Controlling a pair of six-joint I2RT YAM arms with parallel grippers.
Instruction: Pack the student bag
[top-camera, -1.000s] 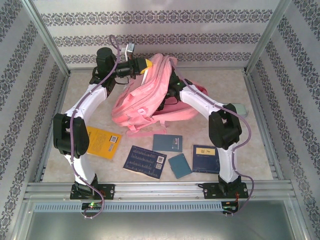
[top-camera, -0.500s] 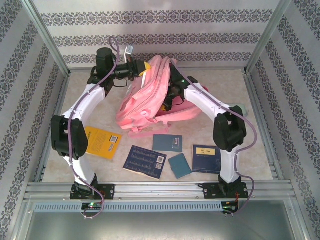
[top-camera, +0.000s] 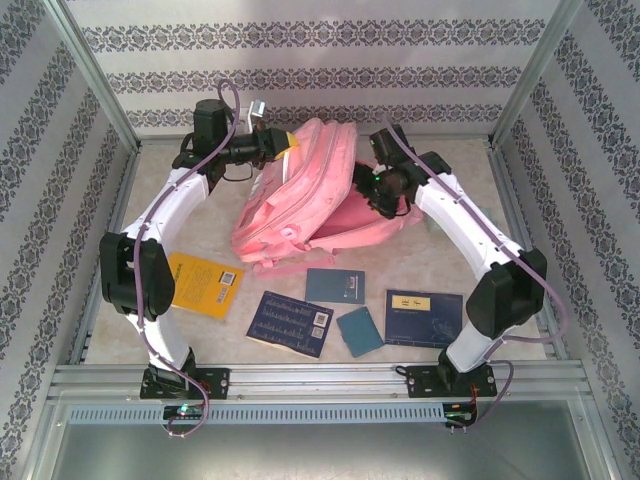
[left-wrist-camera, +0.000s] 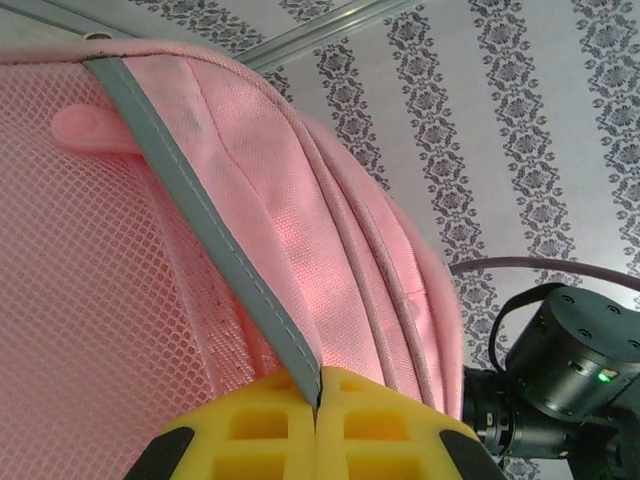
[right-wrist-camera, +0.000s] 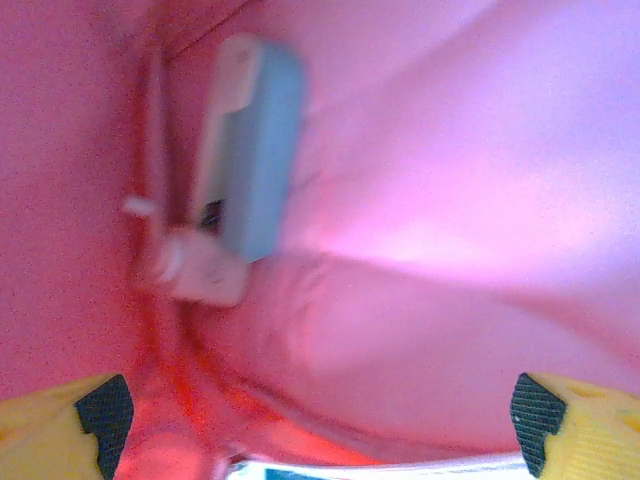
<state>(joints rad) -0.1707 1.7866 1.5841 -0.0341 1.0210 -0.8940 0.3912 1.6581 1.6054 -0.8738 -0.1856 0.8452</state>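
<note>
**Status: packing under way, mostly not done.**

1. The student bag (top-camera: 300, 195) lies on its side at the far middle of the table (top-camera: 440, 250), its opening turned toward my right arm.
2. My left gripper (left-wrist-camera: 317, 385) is pressed together on the bag's upper edge. The yellow pads pinch the grey trim strip (left-wrist-camera: 210, 230) where it runs between the pink mesh panel (left-wrist-camera: 100, 300) and the piped seams. I judge that this grip holds the mouth of the bag up.
3. My right gripper (right-wrist-camera: 318, 412) is at the opening with pink fabric on every side. Its fingers are spread wide and nothing is between them.
4. Ahead of those fingers, a light blue flat item (right-wrist-camera: 255, 150) rests against the fabric with a small white piece (right-wrist-camera: 205, 275) at its lower end. The view is blurred, so I cannot tell what it is. I take it to be in the bag already.
5. Not yet packed, all flat on the table in front of the bag:
   - yellow book (top-camera: 205, 283), beside my left arm
   - dark blue book (top-camera: 291, 322) with a white label
   - blue booklet (top-camera: 335, 286), nearest the bag
   - teal booklet (top-camera: 360, 331)
   - navy book (top-camera: 413, 317), near my right base
6. Left to do, in my judgement: load these five items and close the bag.
</note>
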